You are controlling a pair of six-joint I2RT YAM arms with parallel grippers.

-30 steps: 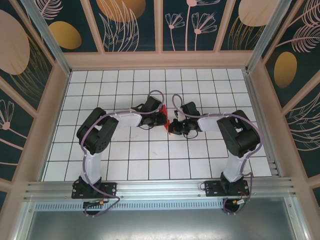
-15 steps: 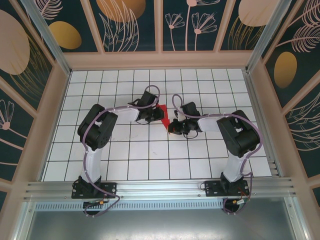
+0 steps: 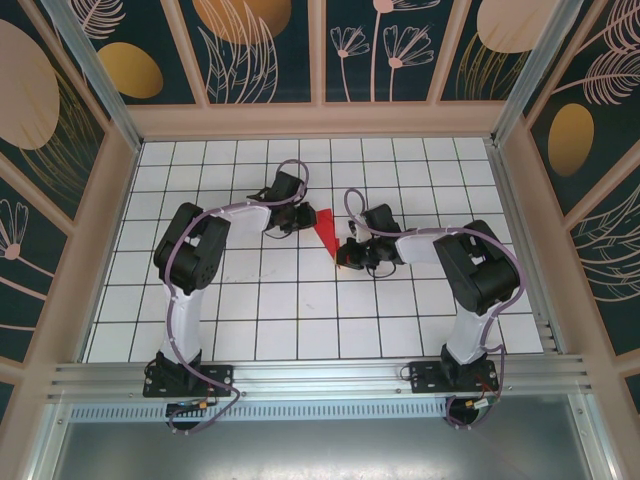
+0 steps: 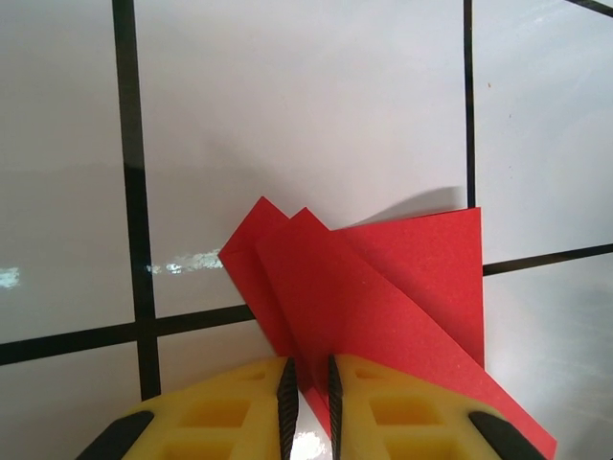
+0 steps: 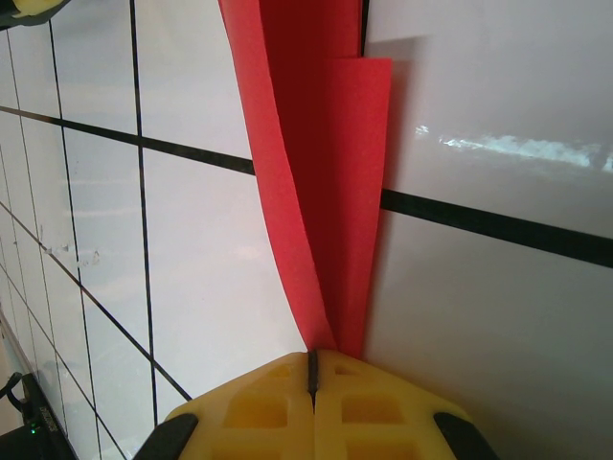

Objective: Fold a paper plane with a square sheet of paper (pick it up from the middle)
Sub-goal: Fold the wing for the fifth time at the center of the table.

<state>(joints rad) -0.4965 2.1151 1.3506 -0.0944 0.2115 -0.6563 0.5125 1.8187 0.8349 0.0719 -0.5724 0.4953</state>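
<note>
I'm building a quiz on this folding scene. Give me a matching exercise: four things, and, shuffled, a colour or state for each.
1 left gripper
2 right gripper
3 folded paper
4 table

A white with black grid lines
B red
C shut on the paper's narrow tip
D part open by the paper's wider layered end

Pairs: 1-D, 2-C, 3-B, 4-A

The worktop (image 3: 300,320) is glossy white, ruled into square tiles by black grid lines, with an aluminium rail (image 3: 320,378) along its near edge. Near its centre the folded red paper (image 3: 325,228) casts a shadow on the tiles; whether it touches them is unclear.
</note>
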